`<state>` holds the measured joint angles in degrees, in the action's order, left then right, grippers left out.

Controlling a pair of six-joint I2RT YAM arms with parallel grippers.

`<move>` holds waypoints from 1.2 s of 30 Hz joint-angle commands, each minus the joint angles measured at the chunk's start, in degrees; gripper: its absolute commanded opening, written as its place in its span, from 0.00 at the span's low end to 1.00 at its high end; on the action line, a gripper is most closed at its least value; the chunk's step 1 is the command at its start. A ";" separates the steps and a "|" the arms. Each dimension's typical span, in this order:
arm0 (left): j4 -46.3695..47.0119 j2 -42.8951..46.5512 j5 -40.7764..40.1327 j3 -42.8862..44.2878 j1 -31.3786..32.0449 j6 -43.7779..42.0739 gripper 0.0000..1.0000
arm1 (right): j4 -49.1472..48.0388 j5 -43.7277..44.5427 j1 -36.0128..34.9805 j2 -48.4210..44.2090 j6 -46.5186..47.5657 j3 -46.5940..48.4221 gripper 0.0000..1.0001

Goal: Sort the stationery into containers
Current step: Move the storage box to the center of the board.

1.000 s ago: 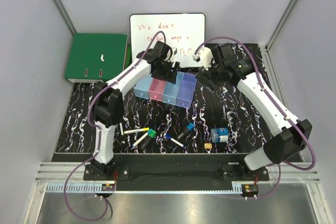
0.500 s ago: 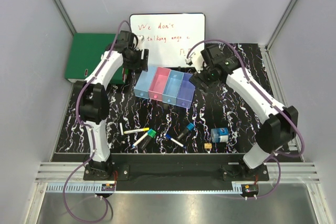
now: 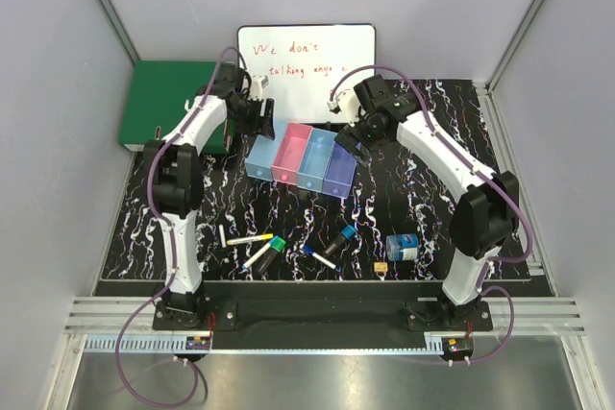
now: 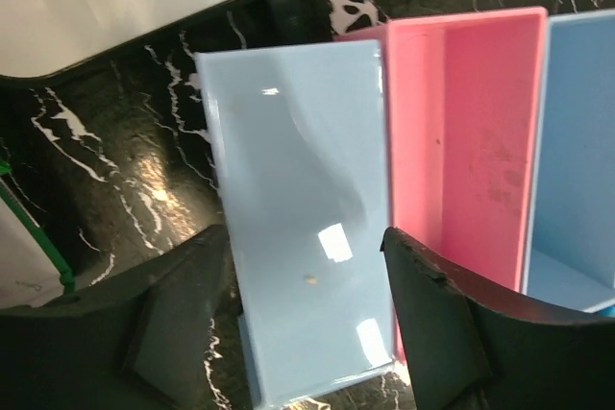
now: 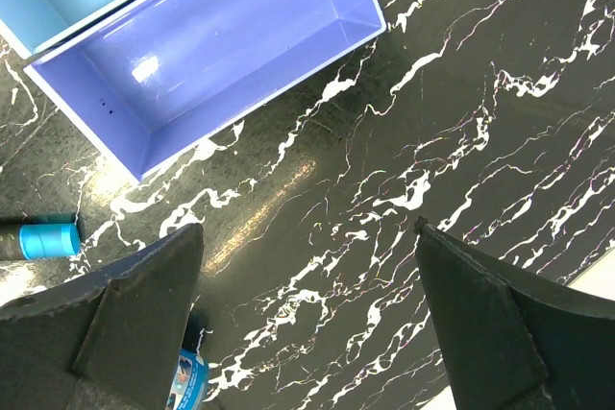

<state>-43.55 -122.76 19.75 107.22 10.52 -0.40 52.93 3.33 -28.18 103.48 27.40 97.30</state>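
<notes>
The containers (image 3: 303, 158) are four joined bins at the back middle of the mat: light blue (image 4: 298, 208), pink-red (image 4: 461, 122), light blue, purple (image 5: 211, 45). Three look empty; the left end one shows a closed top. My left gripper (image 3: 258, 122) is open, its fingers (image 4: 183, 324) straddling the end light blue bin from above. My right gripper (image 3: 346, 132) is open over bare mat (image 5: 307, 314) beside the purple bin. The stationery lies near the front: a yellow-white marker (image 3: 248, 238), a green-capped marker (image 3: 274, 246), a blue-capped black marker (image 3: 341, 237), a white pen (image 3: 318, 256), a blue-white cylinder (image 3: 402, 247), a tiny yellow piece (image 3: 381, 266).
A whiteboard (image 3: 307, 60) with red writing leans at the back, just behind the bins. A green binder (image 3: 173, 103) lies at the back left, by my left arm. Grey walls close in both sides. The blue cap (image 5: 43, 239) and cylinder (image 5: 187, 381) show at the right wrist view's edge.
My left gripper swung left from above the middle bins to the left end of the row. My right gripper moved left, closer to the purple bin. The stationery has not moved.
</notes>
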 commanded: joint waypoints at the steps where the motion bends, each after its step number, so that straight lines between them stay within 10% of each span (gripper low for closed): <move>1: 2.33 -0.55 3.63 0.27 -2.17 -0.91 0.71 | -1.33 -1.22 -0.56 -0.12 0.29 0.97 1.00; 13: 3.03 -2.13 9.16 -1.40 -2.53 -0.47 0.65 | -1.42 -1.40 -0.91 1.55 0.11 1.40 1.00; 22: 3.56 -3.19 11.01 -1.84 -2.96 -0.12 0.23 | -1.60 -1.84 -0.91 1.55 -0.33 1.41 1.00; 36: 3.03 -2.40 6.01 -1.05 -2.09 -0.65 0.08 | -1.60 -1.93 -1.08 0.93 -0.68 0.88 1.00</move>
<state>-40.58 -125.08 33.71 106.04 7.66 2.07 52.53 2.26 -28.56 105.16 27.33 97.27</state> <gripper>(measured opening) 0.224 0.994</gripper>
